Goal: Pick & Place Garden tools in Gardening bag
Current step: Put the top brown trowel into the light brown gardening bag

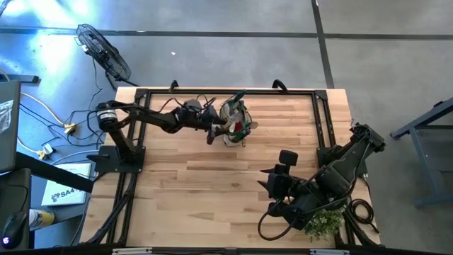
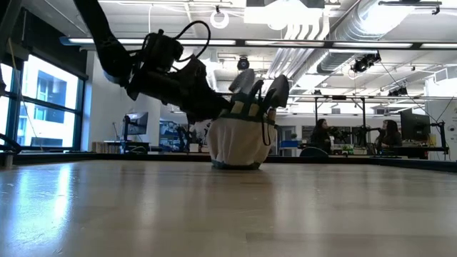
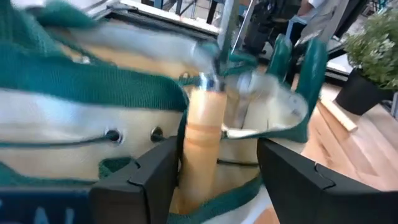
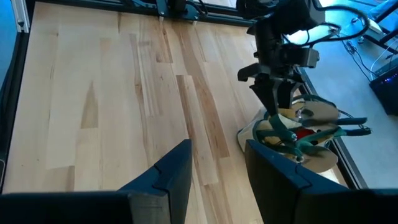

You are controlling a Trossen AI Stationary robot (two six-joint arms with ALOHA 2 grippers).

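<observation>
While hovering at the gardening bag [image 1: 234,122] near the table's far edge, left gripper [image 3: 214,171] spread apart around a trowel's wooden handle [image 3: 202,146], upright, blade up in the bag. Possibly touching one finger; hard to judge. Right gripper [image 4: 214,168] parked well apart, partly open, empty. Bag's contents mostly hidden.

Partial marking "SA4" legible on white box [image 1: 62,195], floor beside table's left edge; rest unreadable.

Wooden table [image 1: 212,184]; bushy green plant [image 1: 325,222] at 5 o'clock; black fan [image 1: 106,53] on floor at 10 o'clock.
</observation>
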